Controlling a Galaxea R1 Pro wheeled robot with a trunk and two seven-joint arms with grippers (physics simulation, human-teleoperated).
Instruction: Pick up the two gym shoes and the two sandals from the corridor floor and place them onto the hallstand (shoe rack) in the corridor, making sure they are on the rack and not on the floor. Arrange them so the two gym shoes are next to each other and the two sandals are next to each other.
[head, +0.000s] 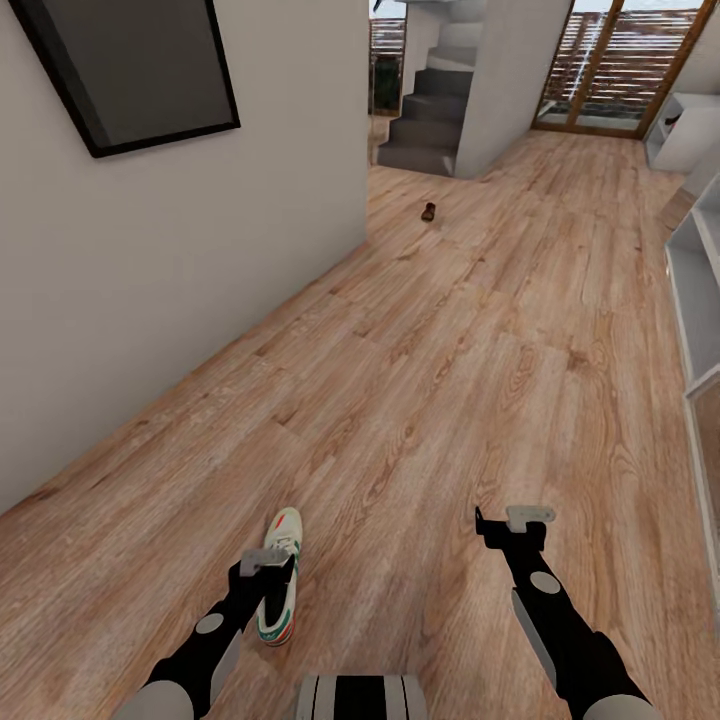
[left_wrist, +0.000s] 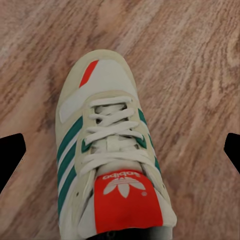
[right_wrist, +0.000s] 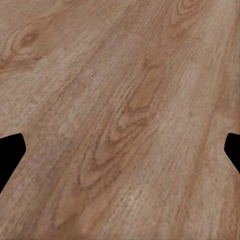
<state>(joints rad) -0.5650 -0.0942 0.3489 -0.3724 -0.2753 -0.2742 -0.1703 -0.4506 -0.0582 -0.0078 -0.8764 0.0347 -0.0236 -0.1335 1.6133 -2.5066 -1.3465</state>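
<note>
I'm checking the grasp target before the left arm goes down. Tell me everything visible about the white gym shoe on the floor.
The white low-top gym shoe has green side stripes, white laces, a red-orange tongue patch with a white logo, a small red-orange mark near the toe and a pale sole. It looks like leather or suede. It lies upright, sole down, on the wood-grain plank floor, alone, directly under the left gripper, whose fingers stand wide apart either side without touching it.
</note>
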